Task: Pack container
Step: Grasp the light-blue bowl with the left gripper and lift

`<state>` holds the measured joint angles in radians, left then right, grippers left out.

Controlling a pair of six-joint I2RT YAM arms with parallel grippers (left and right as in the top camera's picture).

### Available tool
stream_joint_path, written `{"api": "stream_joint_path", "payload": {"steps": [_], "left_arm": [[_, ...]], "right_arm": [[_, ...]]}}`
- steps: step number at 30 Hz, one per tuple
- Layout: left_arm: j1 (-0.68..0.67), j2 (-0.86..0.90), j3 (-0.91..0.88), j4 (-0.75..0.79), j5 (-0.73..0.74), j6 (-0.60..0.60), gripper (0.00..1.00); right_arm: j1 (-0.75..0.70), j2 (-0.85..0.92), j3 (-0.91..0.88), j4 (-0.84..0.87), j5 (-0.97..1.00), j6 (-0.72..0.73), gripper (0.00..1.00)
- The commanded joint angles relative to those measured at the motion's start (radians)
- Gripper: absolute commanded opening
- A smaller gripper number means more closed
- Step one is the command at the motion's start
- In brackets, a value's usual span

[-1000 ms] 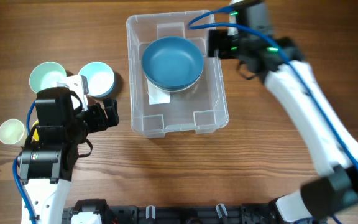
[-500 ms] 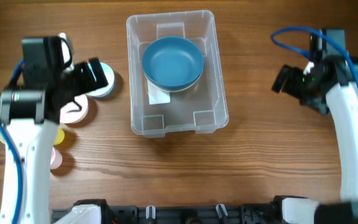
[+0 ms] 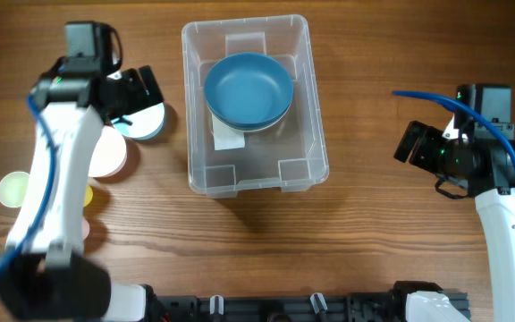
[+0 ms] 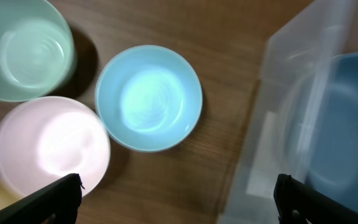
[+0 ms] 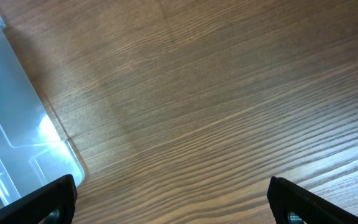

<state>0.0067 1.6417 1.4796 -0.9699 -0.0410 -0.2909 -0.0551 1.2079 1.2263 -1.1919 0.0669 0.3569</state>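
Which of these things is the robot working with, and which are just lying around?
Job: container, dark blue bowl inside it; probably next: light blue bowl, pink bowl, mint cup, yellow cup.
Lying about: nothing I can see, only the wooden table.

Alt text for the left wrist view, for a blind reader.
An empty light blue bowl sits mid-frame on the table, left fingers spread wide at the bottom corners. A mint bowl and a pink bowl stand left of it; right of it, the clear container holds a dark blue bowl.

White arms [image 3: 54, 170], black joints [image 3: 436, 148], blue cables [image 3: 423, 95]
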Motion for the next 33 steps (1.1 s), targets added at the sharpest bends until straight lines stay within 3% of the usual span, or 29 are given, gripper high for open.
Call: {"api": "stream_joint_path", "payload": {"steps": [1, 9, 11, 14, 29, 33], "left_arm": [[-0.002, 0.166, 0.008, 0.071, -0.011, -0.002, 1.0], [-0.002, 0.435, 0.008, 0.23, 0.025, -0.003, 0.94], [-0.002, 0.435, 0.008, 0.25, 0.024, -0.003, 0.69], [-0.002, 0.435, 0.008, 0.26, 0.025, -0.006, 0.46], [-0.003, 0.435, 0.008, 0.38, 0.025, -0.006, 0.04], [-0.007, 0.432, 0.031, 0.379, 0.025, -0.005, 0.04]], "right_arm": [[0.003, -0.001, -0.005, 0.004, -0.009, -0.014, 1.0], [0.003, -0.001, -0.005, 0.01, -0.008, -0.017, 1.0], [0.003, -0.001, -0.005, 0.011, -0.008, -0.016, 1.0], [0.003, -0.001, -0.005, 0.01, -0.008, -0.016, 1.0], [0.003, -0.001, -0.005, 0.011, -0.008, -0.017, 1.0], [0.003, -0.001, -0.005, 0.014, -0.006, -0.017, 1.0]]}}
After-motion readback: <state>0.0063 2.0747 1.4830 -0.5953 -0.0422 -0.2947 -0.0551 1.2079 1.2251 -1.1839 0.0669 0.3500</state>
